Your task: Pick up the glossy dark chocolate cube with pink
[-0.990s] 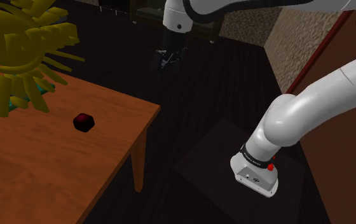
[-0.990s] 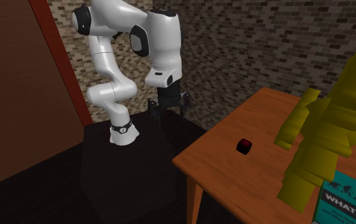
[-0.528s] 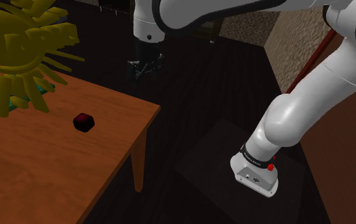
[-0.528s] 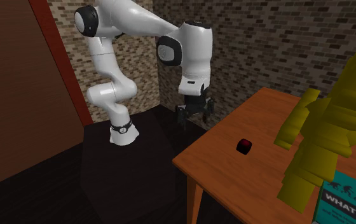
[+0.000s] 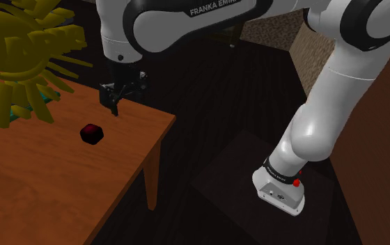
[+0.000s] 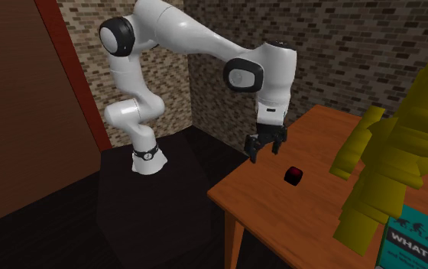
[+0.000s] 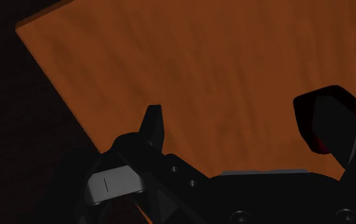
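Wooden table (image 5: 61,174), orange-brown with the grain showing, on slim legs over a dark floor. Behind the table, a brick wall (image 6: 342,46); off the table's stand-side end, a plain red-brown wall panel (image 6: 21,115). On the table's far end from the stand, a spiky yellow sun figure, sitting on a teal printed card (image 6: 423,237) that lies flat on the tabletop. Beside the table's near corner, the dark box stand (image 6: 151,199), with the white arm (image 6: 197,46) bolted on top by its base. Task piece: small dark cube (image 5: 91,133), glossy, near black with reddish-pink glints on its edges, resting on bare table between the sun-figure end and the stand-side corner, set in from both edges. Arm pose: rises from the stand, folds at the shoulder, then reaches out long and level towards the table, wrist bent so the hand points down. Gripper (image 5: 125,97) hangs above the tabletop just inside the table's stand-side edge, clear of the wood and touching nothing. Fingers spread wide, empty. Wrist view: table corner and edge run beneath the gripper (image 7: 253,137), cube (image 7: 326,118) on the table close by one fingertip, not between the two.
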`<state>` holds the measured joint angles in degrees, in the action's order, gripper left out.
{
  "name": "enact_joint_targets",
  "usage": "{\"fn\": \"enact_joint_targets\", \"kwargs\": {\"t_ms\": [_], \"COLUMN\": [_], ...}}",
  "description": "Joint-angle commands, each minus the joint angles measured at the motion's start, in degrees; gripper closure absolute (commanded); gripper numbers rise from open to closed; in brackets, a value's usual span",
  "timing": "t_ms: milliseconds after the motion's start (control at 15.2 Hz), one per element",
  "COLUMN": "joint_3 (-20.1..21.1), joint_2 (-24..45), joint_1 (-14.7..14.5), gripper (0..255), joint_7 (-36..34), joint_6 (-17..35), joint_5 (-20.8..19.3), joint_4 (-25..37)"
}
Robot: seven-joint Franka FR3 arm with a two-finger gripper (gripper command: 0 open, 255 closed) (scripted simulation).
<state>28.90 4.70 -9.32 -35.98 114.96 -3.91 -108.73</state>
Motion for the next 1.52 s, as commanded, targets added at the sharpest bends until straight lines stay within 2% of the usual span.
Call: {"fn": "enact_joint_targets", "kwargs": {"t_ms": [0, 462, 1056, 1122, 1452], "joint_3": [0.7, 0.6, 0.0, 0.0, 0.0], "joint_2": [4.4, 19.6, 21.4, 21.4, 21.3], "joint_1": [-1.3, -8.7, -8.9, -8.9, -8.9], "gripper": [0, 0, 0, 255, 255], "joint_7": [-2.5, -9.2, -10.1, -10.1, -10.1], "joint_6": [0.3, -2.7, 2.3, 2.3, 2.4], "joint_5": [-2.5, -10.5, -11.6, -11.6, -11.6], "joint_4": [3.3, 18.8, 15.4, 15.4, 15.3]}}
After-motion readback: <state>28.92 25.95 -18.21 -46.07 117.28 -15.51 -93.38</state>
